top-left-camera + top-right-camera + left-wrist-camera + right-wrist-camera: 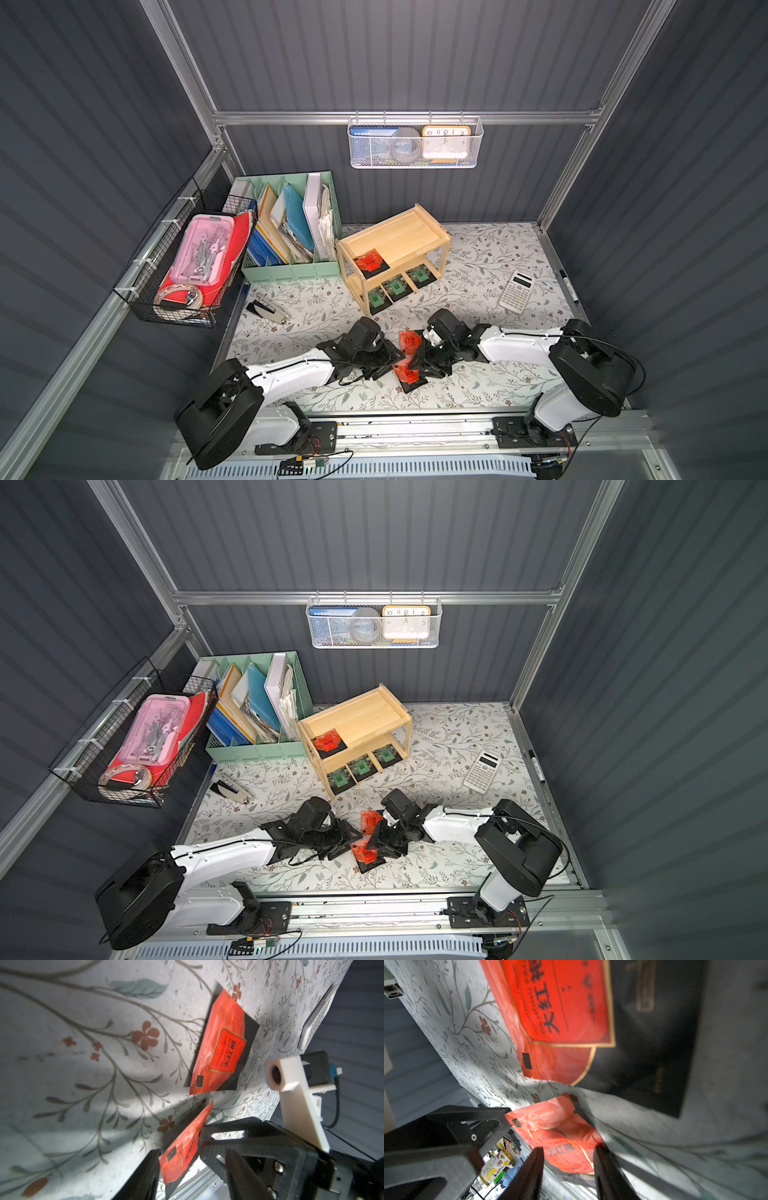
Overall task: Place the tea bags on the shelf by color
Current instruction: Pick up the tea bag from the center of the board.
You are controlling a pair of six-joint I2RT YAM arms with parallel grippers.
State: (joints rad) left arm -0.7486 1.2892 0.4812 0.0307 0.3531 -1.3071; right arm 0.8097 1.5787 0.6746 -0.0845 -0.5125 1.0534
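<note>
Find left tool (pixel 190 1160) about half open, astride tilted nearer orange tea bag (pixel 405 372) on surface (pixel 478 376), near centre, well short of shelf (pixel 399 235). Find right tool (pixel 568 1154) partly open, tips at same bag; cannot tell whether gripped.

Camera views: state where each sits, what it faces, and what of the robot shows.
Both top views: high above the robot's base, looking down on the floral table, wooden shelf, left arm and right arm.
Left wrist: on the left arm, facing two orange tea bags; the left gripper shows.
Right wrist: on the right arm, facing them too; the right gripper shows.
Shared: both wrist views show the same two bags.
</note>
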